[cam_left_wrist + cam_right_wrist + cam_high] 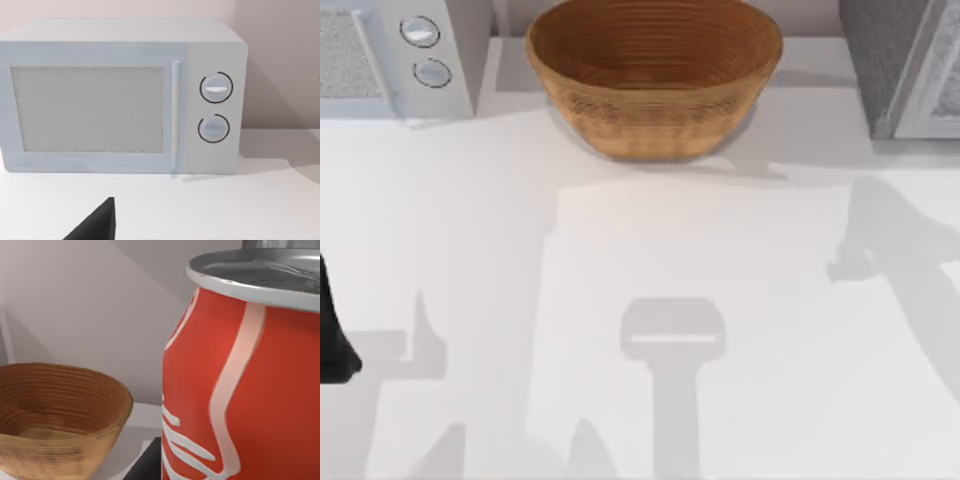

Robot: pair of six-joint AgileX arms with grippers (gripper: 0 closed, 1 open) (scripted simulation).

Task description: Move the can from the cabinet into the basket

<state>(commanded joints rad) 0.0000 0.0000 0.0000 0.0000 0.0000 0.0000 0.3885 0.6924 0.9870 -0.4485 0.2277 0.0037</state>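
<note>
Can is sitting right against the right wrist camera, with the basket showing beyond it; whether the right gripper is clamping it, I cannot tell. Carrying it upright over the far-centre basket before lowering looks wise. Left arm is idling at the table's left edge.

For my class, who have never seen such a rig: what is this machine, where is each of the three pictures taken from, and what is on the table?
It is a rendered two-arm AgileX robot at a white table. One picture looks down from above: a wicker basket at the back, a microwave at the left, a grey cabinet at the right. The left arm sits at the table's left edge. The left wrist camera faces the microwave. The right wrist camera sits very close to a red can, with the basket beyond. Whether the can is gripped cannot be seen.
</note>
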